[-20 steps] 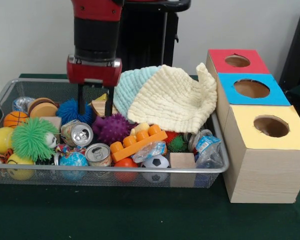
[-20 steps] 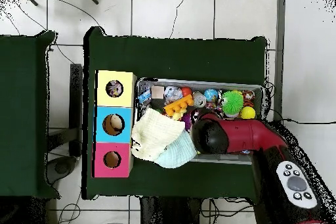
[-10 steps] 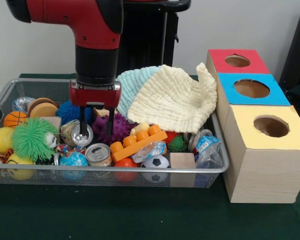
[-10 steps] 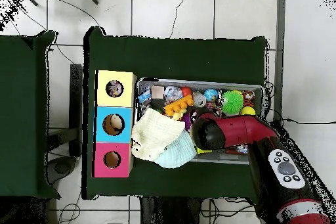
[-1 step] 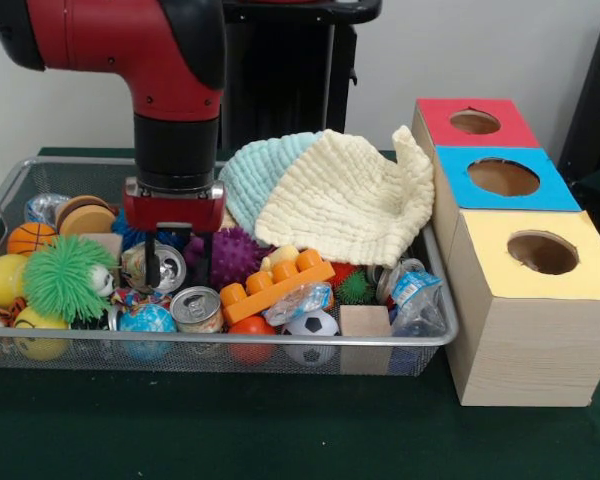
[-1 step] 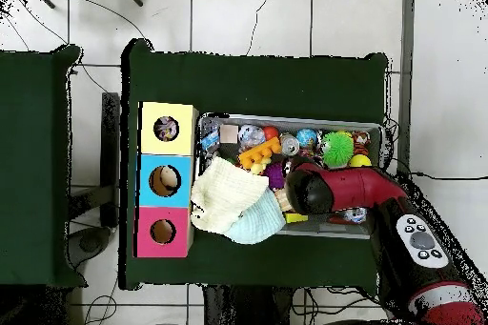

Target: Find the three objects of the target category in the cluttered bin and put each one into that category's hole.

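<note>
My gripper (image 5: pixel 177 268) is open and low inside the wire bin (image 5: pixel 280 341). Its fingers (image 5: pixel 202 262) stand at a silver can (image 5: pixel 163 268) that lies on its side; one overlaps the can's lid. Just right of it is a purple spiky ball (image 5: pixel 232 256). A second can (image 5: pixel 196 308) stands upright in front. Three boxes stand to the right, with holes in a red top (image 5: pixel 472 122), a blue top (image 5: pixel 503 177) and a yellow top (image 5: pixel 542 252). In the overhead view the arm (image 6: pixel 343 191) hides the gripper.
A yellow cloth (image 5: pixel 345 195) and a light blue cloth (image 5: pixel 252 175) drape over the bin's back right. Around the cans lie a green fuzzy ball (image 5: pixel 68 278), an orange toy block (image 5: pixel 275 283), a globe ball (image 5: pixel 147 320), a soccer ball (image 5: pixel 312 325) and a wooden cube (image 5: pixel 365 322).
The gripper dropped lower. It went down to the lying can, still open.
</note>
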Robot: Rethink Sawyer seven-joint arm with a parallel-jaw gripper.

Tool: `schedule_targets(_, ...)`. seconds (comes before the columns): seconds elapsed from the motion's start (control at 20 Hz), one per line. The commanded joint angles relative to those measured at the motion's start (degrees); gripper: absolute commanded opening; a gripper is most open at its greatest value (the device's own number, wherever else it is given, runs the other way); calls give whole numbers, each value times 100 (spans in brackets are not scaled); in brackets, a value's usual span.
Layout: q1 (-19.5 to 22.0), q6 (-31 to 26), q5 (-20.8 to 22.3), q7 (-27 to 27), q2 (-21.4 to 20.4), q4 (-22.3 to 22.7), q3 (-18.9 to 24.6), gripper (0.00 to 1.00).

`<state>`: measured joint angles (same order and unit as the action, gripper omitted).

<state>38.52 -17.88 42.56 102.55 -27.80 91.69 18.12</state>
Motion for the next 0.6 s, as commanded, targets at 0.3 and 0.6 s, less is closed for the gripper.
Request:
schedule_targets(0.3,18,-224,651,-909,-127,-400,348,100)
schedule_targets(0.6,355,-323,602,-1089,-362,31,580,100)
